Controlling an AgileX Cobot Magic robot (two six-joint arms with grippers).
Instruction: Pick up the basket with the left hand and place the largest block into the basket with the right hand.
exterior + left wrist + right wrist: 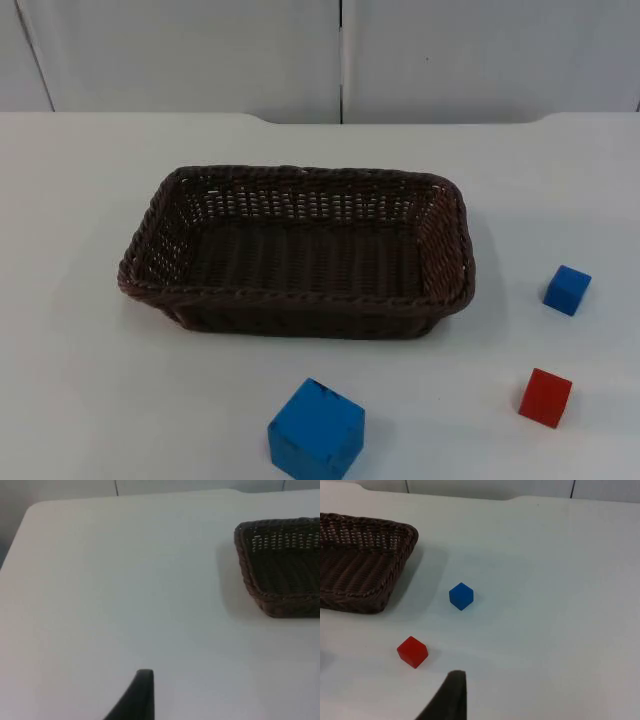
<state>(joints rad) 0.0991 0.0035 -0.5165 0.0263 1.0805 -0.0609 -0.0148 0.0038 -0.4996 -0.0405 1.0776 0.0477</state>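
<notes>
Basket (300, 250): dark brown wicker, standing empty on the white tabletop (80, 380)
Largest block (316, 430): blue, near the basket's front side
Small blue block (567, 290): right of the basket
Red block (545, 397): near the small blue one
Left tool (137, 697): above bare tabletop, apart from the basket; finger state cannot be told
Right tool (447, 697): near the red block; finger state cannot be told

Lab test bench indicated: bare white table top (90, 400) backed by grey partition wall (180, 55); wicker basket (300, 290), coloured blocks laid out as props.
</notes>
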